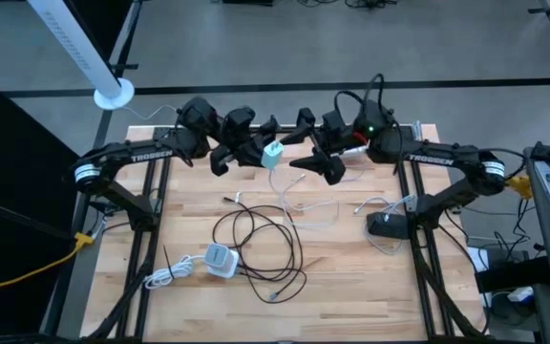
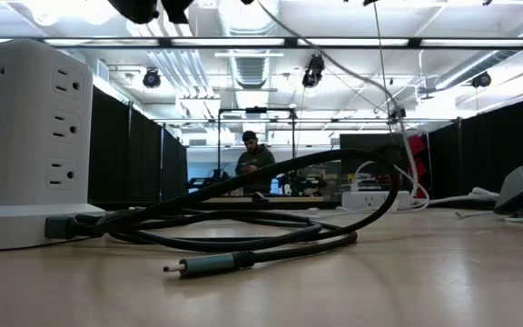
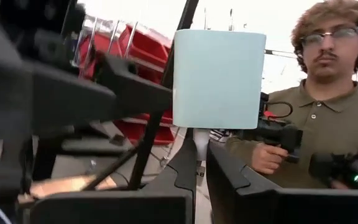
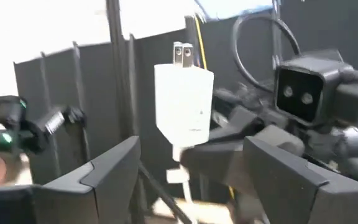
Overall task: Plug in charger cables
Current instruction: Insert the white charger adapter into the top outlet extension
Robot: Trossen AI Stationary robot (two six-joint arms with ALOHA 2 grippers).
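Left gripper (image 1: pixel 267 153) grips adapter (image 1: pixel 273 153); contact hidden

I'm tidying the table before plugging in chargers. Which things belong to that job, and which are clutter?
Job: black cable, white cable, coiled cable, adapter in left hand, right hand open beside it, power strip.
Clutter: black box, white pole.
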